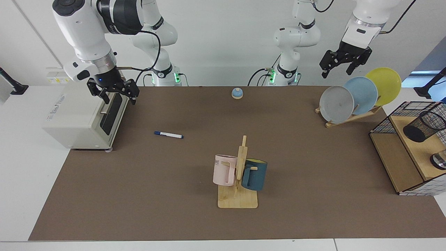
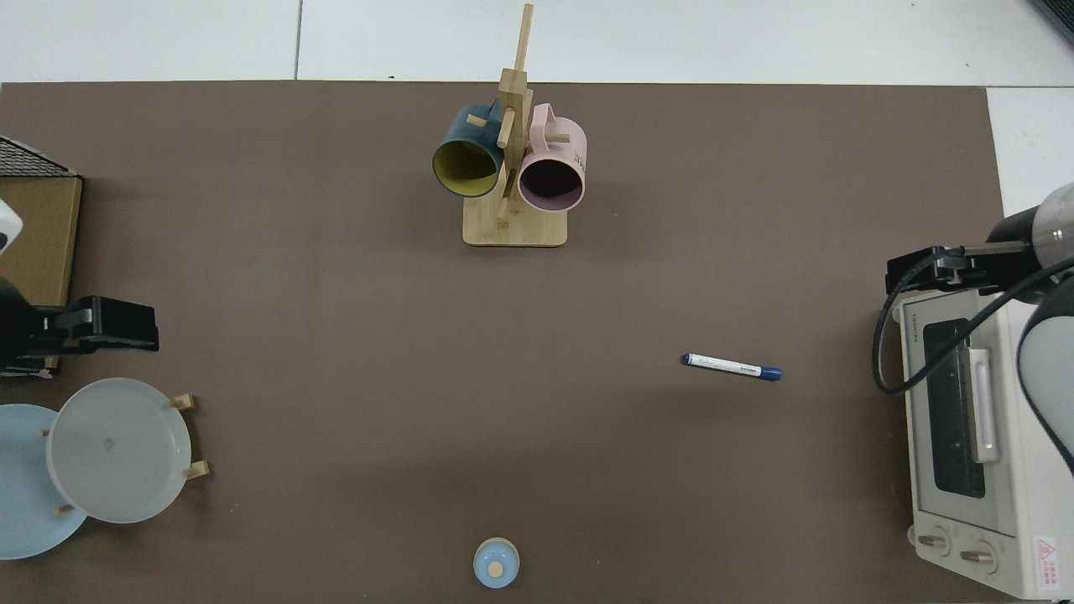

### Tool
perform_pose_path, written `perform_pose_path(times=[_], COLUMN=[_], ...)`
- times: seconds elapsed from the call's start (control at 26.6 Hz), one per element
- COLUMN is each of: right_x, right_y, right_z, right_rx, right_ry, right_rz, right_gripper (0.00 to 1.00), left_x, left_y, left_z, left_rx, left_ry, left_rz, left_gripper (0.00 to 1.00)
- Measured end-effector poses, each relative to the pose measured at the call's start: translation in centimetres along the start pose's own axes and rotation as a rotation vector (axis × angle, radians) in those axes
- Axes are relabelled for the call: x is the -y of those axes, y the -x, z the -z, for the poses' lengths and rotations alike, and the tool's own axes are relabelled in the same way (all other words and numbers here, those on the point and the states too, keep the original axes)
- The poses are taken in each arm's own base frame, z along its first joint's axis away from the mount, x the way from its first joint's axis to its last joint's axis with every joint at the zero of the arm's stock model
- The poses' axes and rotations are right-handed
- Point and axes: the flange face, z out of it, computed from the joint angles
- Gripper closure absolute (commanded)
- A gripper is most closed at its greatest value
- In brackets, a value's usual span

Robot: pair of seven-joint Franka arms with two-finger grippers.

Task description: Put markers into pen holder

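On the tabletop (image 1: 139,195), task not started: right end effector (image 1: 113,91) hangs above the toaster oven (image 1: 82,118), fingers apart, empty. The marker (image 1: 168,134) lies flat nearby, untouched. Left end effector (image 1: 345,62) waits above the plates (image 1: 360,94), spread, empty. The pen holder (image 1: 425,126) sits upright on the wire rack's wooden shelf, far from the marker

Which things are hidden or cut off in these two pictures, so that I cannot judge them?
- Pen holder: out of the top view's frame; in the facing view its inside is hidden.
- Marker: print too small in both views.
- Left gripper: cut by the top view's edge.
- Right gripper: top view shows it only partly.
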Motion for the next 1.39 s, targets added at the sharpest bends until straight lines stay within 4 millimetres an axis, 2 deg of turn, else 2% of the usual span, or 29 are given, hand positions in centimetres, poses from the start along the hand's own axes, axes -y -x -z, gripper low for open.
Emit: perform_pose_path(times=[0.26, 0.75, 1.05, 1.24, 1.39], right_x=[0.0, -0.1, 0.6, 0.9, 1.0], right_y=[0.0, 0.0, -0.2, -0.3, -0.4], right_z=[0.0, 0.0, 0.0, -3.0, -7.4], right_rx=[0.0, 0.0, -0.02, 0.017, 0.033], right_ry=[0.0, -0.001, -0.034, -0.04, -0.046], right_rz=[0.0, -0.007, 0.201, 0.367, 0.541], right_gripper=[0.0, 0.0, 0.0, 0.0, 0.0], left_x=[-0.4, 0.1, 0.1, 0.1, 0.2], left_y=[0.1, -0.2, -0.2, -0.2, -0.2], left_z=[-0.2, -0.9, -1.3, -1.4, -1.4], left_rx=[0.004, 0.009, 0.015, 0.019, 0.019], left_ry=[-0.002, -0.001, -0.002, -0.003, -0.003], left_rz=[-0.026, -0.073, -0.075, -0.075, -0.081], left_gripper=[0.0, 0.0, 0.0, 0.0, 0.0])
